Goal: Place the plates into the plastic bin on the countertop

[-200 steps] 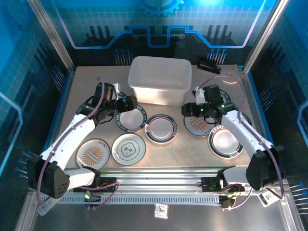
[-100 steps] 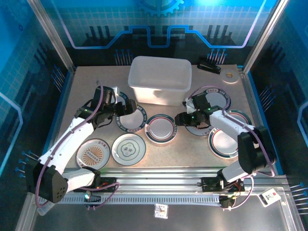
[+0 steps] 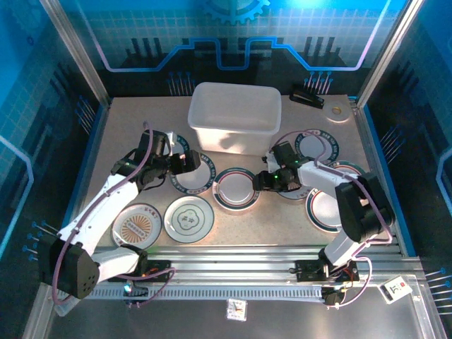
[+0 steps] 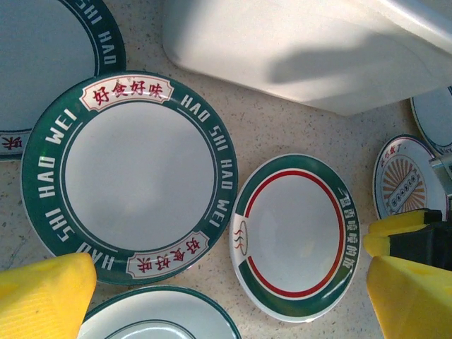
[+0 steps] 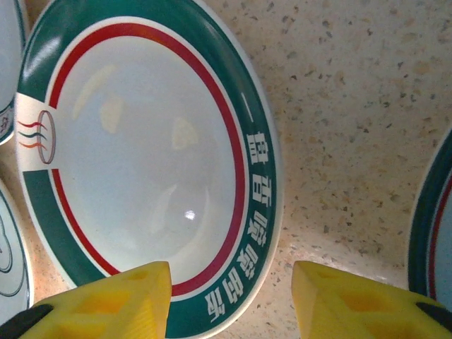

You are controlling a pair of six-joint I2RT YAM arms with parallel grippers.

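The plastic bin (image 3: 233,116) stands at the back centre of the countertop (image 3: 127,134). Several plates lie in front of it. A green "HAO WEI" plate (image 3: 192,174) (image 4: 138,176) sits next to a red-ringed green plate (image 3: 236,189) (image 4: 295,236) (image 5: 141,162). My left gripper (image 3: 185,161) (image 4: 226,282) hovers open above these two plates, holding nothing. My right gripper (image 3: 267,180) (image 5: 232,282) is open and low, with its jaws on either side of the red-ringed plate's right rim. An orange-centred plate (image 3: 139,224) and a pale green flower plate (image 3: 188,216) lie front left.
More plates lie right of centre: one behind the right arm (image 3: 316,146), an orange-centred one partly under it (image 3: 293,187) and one in front (image 3: 328,208). A small tan ring disc (image 3: 337,111) and a black object (image 3: 306,97) sit at the back right. The bin's wall (image 4: 296,49) is close to the left gripper.
My right gripper has swung left from over the orange-centred plate to the red-ringed plate's right rim. The left gripper has shifted only slightly.
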